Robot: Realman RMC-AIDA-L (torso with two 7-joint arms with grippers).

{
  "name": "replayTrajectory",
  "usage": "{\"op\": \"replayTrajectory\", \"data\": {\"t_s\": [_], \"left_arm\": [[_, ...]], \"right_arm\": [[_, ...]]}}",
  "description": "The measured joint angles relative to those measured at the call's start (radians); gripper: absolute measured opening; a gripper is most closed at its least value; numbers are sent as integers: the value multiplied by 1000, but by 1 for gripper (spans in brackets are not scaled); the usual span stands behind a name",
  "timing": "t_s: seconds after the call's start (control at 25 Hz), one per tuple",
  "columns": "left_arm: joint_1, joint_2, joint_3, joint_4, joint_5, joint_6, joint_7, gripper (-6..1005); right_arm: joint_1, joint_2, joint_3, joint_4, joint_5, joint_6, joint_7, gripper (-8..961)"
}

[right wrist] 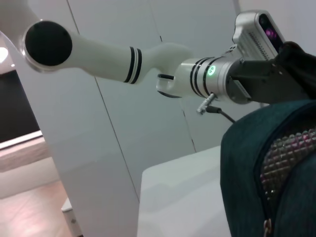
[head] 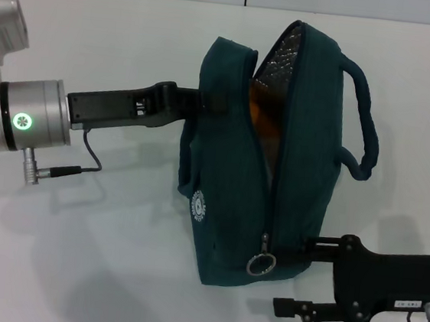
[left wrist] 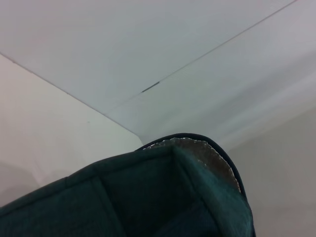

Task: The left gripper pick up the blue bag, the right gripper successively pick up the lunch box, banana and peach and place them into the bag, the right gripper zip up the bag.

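Now left gripper (head: 206,101) pinching the blue bag (head: 225,208) by its upper edge, right gripper (head: 295,281) reaching beside the zip (head: 261,263), finger state unclear, bag gaping open on the table (head: 96,271).

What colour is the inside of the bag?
Shiny silver, with a quilted pattern: the lining of the blue bag, clearest in the right wrist view.

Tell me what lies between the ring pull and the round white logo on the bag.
Only plain teal fabric of the bag separates the ring pull from the logo, as the head view shows.
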Motion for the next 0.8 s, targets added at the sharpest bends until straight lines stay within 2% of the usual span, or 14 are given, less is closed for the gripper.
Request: {"op": "replayTrajectory", "data": {"t_s": [0.28,0.8], "left_arm": [[0,0,1,0,0,1,2,54],[4,1,3,-9,0,7,0,53]], "right_arm": [[12,0,0,30,19,3,-8,669],[-24,-6,0,-7,13,-28,-7,660]]}}
